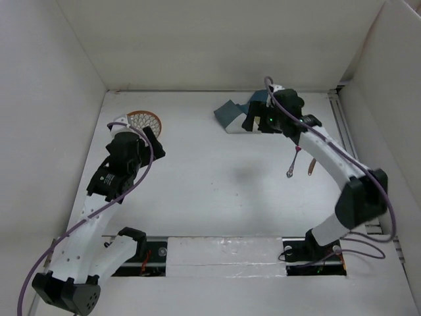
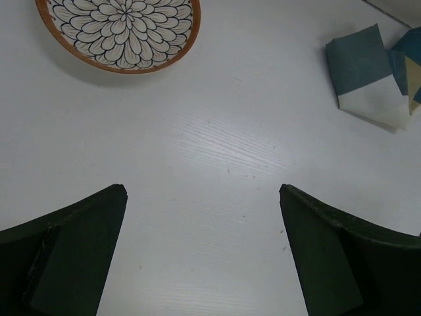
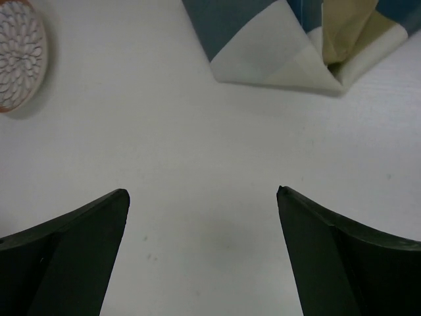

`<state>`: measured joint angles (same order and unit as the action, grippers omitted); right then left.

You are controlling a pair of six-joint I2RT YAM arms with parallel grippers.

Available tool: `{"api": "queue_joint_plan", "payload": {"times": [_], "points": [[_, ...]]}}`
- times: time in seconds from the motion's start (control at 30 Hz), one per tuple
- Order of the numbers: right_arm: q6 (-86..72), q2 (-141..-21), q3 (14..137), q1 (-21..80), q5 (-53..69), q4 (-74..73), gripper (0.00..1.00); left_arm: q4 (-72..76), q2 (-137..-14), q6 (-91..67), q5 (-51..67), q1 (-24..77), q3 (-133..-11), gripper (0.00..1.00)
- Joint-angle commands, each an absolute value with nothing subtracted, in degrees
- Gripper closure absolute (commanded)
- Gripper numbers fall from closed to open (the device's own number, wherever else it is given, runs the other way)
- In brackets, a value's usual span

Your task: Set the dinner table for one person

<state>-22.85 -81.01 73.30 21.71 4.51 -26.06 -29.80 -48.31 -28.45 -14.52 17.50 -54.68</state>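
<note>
Both sets of jaws stood wide, released, we saw: the left gripper (image 2: 202, 191) near the round flower-patterned, orange-rimmed plate (image 2: 118, 33), the right gripper (image 3: 200, 192) and a folded blue-and-tan cloth placemat (image 3: 283, 46) well apart from that plate. The large matte white dinner table (image 1: 217, 191) lay beneath the plate.

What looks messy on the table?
The checked cloth placemat is the odd one. It lies folded over and rumpled at the far side of the table instead of spread flat. The flowered plate sits apart from it, straight on the bare surface.
</note>
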Motion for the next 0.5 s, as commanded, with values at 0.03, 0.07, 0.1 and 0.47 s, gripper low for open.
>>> {"api": "queue_joint_plan", "payload": {"times": [0.03, 0.07, 0.1, 0.47], "points": [[-13.7, -98.2, 87.7, 18.5, 11.8, -20.1, 0.0, -26.3, -47.3, -27.5, -12.3, 17.1, -54.1, 0.0], [-13.1, -101.5, 90.1, 18.5, 14.4, -18.5, 0.0, -26.3, -47.3, -26.9, -11.8, 17.1, -54.1, 0.0], [-12.2, -104.7, 93.0, 17.7, 15.7, -19.0, 0.0, -26.3, -48.5, -26.9, -11.8, 17.1, -54.1, 0.0], [-5.8, -135.2, 125.2, 14.9, 21.6, -28.1, 0.0, -25.8, -51.8, -25.2, -7.7, 17.1, -54.1, 0.0]]}}
